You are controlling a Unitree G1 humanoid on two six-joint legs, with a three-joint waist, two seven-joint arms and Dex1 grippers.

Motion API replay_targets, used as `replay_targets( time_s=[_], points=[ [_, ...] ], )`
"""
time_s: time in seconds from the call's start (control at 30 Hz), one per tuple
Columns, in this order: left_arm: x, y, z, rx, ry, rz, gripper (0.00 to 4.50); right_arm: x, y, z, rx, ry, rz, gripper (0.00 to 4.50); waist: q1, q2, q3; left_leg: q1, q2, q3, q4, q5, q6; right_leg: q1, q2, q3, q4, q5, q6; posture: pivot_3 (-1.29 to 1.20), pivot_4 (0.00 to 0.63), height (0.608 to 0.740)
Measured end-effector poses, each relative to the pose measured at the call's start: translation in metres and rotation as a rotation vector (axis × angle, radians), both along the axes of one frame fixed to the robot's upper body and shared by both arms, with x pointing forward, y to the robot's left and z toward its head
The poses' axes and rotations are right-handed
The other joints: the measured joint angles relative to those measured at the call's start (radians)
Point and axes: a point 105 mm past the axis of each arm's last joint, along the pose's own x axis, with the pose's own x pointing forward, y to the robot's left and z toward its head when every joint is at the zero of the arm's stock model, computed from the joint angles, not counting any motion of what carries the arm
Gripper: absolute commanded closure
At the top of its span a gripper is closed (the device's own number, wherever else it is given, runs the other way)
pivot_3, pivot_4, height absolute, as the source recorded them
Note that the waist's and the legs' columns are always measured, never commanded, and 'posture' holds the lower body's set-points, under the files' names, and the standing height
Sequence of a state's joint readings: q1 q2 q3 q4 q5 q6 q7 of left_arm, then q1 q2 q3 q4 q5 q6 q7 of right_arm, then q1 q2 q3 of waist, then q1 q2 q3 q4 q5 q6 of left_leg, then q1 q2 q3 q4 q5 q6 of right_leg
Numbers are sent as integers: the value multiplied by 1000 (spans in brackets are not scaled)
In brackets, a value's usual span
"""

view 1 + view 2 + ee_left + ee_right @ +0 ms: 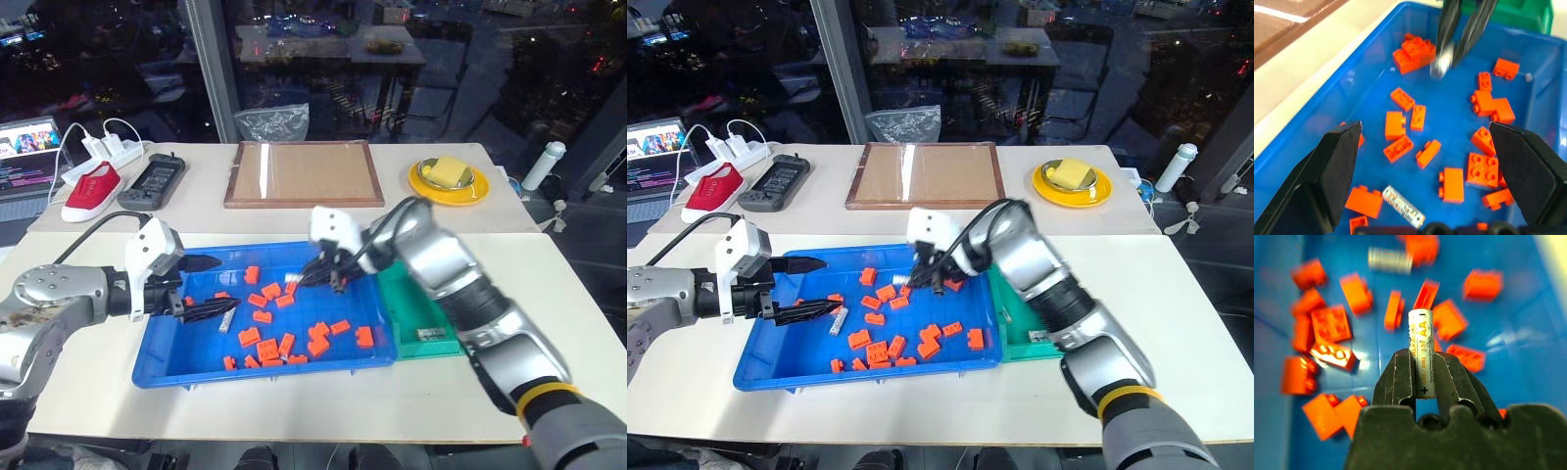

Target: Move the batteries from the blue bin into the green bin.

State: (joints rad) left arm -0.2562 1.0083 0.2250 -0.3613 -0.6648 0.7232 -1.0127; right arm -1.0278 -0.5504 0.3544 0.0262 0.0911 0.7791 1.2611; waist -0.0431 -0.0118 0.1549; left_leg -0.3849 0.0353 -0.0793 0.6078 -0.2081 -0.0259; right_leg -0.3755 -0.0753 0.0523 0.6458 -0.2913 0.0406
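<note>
**A:** Dark glass wall behind, pale tabletop [294, 411] in front. What's on it?

**B:** blue bin [176, 367] sits near the front edge, centre-left, strewn with orange blocks [269, 348]. green bin [416, 318] touches its right end. Along the far edge: wooden-framed board [304, 174], yellow dish [449, 181], red shoe [91, 191], a dark handheld device [152, 181].

**A:** Right arm?

**B:** Reaches in from the right, elbow bent, forearm crossing over the green bin, wrist turned leftward and angled down. right gripper [1422, 369] hangs above the blue bin's far-right part, clear of the floor.

**A:** Fingers?

**B:** Pressed together on a battery [1421, 352]. AA cell, pale wrap, stands lengthwise between the two fingers, its end poking past the tips. Blocks lie below it, not touching.

**A:** Left arm?

**B:** Comes in from the left, forearm roughly level, over the bin's left end. left gripper [208, 286] points right and slightly down, fingers spread wide, nothing between them.

**A:** Other batteries?

**B:** One second battery [1403, 207] lies flat on the bin floor in the left half, just below the left fingertips, beside an orange block. Another battery lies in the front part of the green bin.
</note>
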Motion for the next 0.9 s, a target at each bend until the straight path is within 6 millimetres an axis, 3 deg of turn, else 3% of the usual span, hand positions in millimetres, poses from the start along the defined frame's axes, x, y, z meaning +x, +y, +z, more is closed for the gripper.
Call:
replay_targets(
  time_s=[0.1, 0.27, 0.37, 0.47, 0.6, 0.9],
  points=[
    [5, -3, 8, -30, -22, -15, 0, 9, -34, 18, 26, -29, -128, 4243, 1, 0, 0, 0, 0, 0, 0, 0, 0, 1, 0, 0, -1, 0, 0, 0, 150, 740],
    [15, -14, 19, -83, -43, -64, 0, 15, -86, 31, -47, -87, -292, 4243, -1, 0, 0, 0, 0, 0, 0, 0, 0, 1, 0, 0, -2, 0, 0, 0, 150, 740],
    [16, -19, 16, -99, -22, -97, 0, 14, -111, 23, -97, -72, -362, 4243, -4, 0, 0, 0, 0, 0, 0, 0, 0, 1, 0, 0, -2, 0, 0, 0, 150, 740],
    [17, -25, 21, -102, -25, -132, 0, 7, -132, 0, -154, -10, -413, 4243, -4, 0, 0, 0, 0, 0, 0, 0, 0, 1, 0, 0, -2, 0, 0, 0, 150, 740],
    [18, -30, 21, -91, -22, -157, 0, 1, -139, -18, -204, 31, -431, 4243, -7, 0, 1, 1, 0, 1, 0, 0, 0, 1, 0, 2, -2, 0, 0, 0, 150, 740],
    [17, -29, 17, -91, 16, -176, 0, -4, -128, -45, -300, 66, -375, 4243, -1, 0, 1, 0, 0, 1, 1, 0, 0, 2, 0, 2, -2, 0, 0, 0, 150, 740]
  ],
)
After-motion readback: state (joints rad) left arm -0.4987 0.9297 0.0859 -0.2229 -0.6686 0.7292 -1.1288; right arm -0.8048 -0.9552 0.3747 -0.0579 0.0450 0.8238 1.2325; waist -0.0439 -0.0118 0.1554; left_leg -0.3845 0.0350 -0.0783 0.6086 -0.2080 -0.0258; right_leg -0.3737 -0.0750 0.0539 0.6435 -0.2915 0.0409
